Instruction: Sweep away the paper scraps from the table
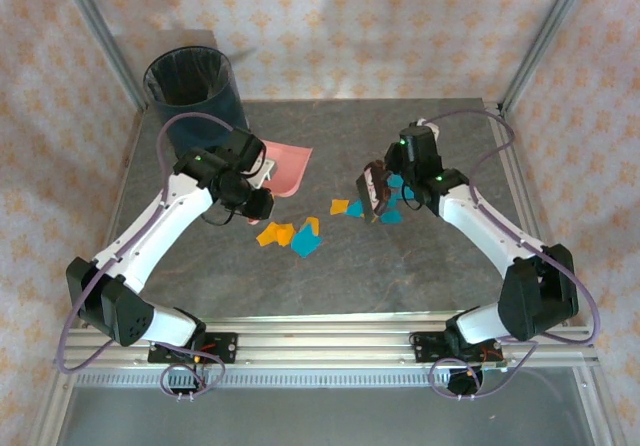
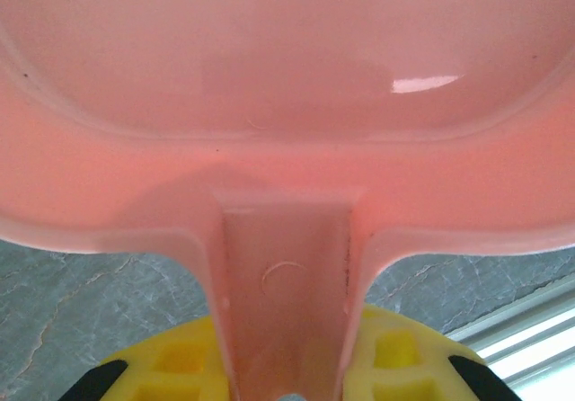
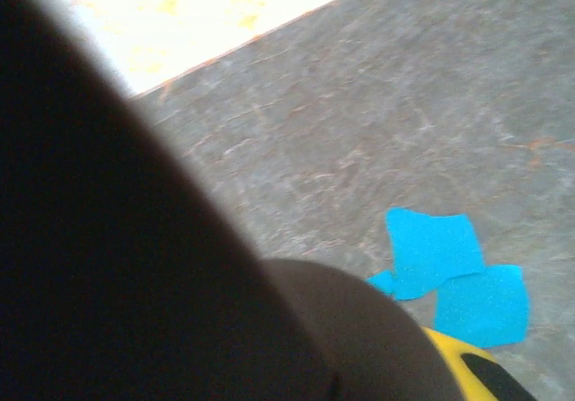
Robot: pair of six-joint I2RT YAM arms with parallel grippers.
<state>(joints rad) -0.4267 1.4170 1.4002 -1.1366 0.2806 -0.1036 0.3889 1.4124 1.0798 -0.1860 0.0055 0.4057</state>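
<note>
L claw [image 2: 287,367]: clamped tight on the handle of the pink dustpan [image 1: 287,166], yellow pads [image 2: 175,365] either side. Pan sits just left of centre, mouth pointing away from the L arm. Can't tell if its lip touches the counter [image 1: 420,266].

R claw [image 1: 399,153]: closed on a dark brush [image 1: 371,190], as best we can make out. Its wrist view is part dark blur, part counter, w/ one yellow fingertip.

Paper scraps [image 1: 305,241]: two loose bunches. Orange + teal mid-counter, just near of the pan. Teal + one orange right by the brush, some beside the R arm. None in the pan that we can see.

Risks, our read:
- Near bunch lies off to the side of the pan mouth, so a straight stroke could push scraps past the lip.
- Paper is light & flat. A fast stroke may flick pieces or ride over them.
- Pan is held by the handle alone, so a brush bump could twist it.
- Arms converge mid-counter, so wrists may clash.

Around: dark blue bin [image 1: 190,81] in the far-left corner, well apart from the scraps. Alu rails [image 1: 350,338] along the near edge. Btw brush & pan, nothing but scraps.
</note>
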